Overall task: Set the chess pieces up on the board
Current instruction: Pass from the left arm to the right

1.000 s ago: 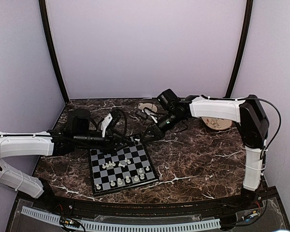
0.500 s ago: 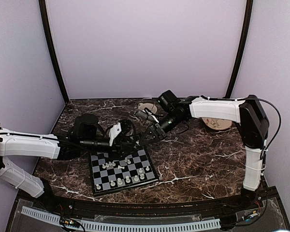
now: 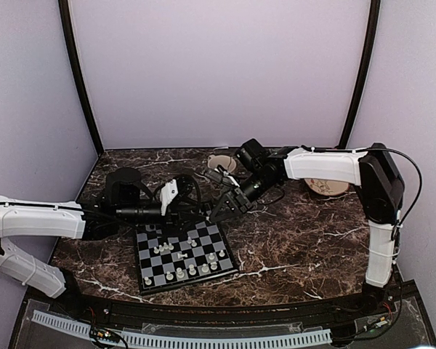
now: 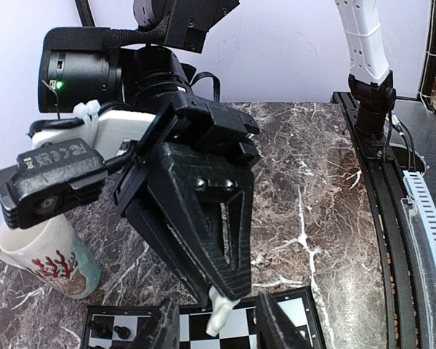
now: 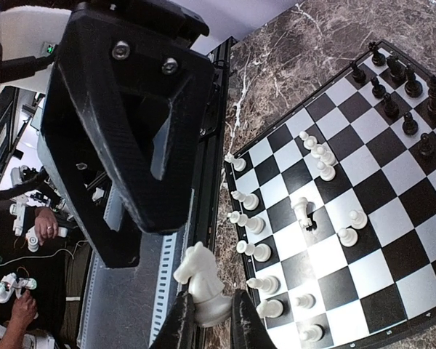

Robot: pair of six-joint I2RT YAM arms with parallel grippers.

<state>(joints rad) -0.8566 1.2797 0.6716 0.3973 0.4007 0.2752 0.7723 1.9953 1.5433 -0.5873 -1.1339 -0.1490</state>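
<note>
Over board (image 5: 381,265) far edge | gripping white knight (image 5: 202,287) with right gripper (image 5: 207,320) | left gripper (image 4: 218,323) spread, empty | white pieces (image 5: 347,236) partly lined up

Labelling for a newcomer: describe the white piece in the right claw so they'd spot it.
Find the checkered board on the marble table. Above its far edge hangs the right claw, pinching a white knight: horse-headed and lifted, unlike the white pieces on the squares.
</note>
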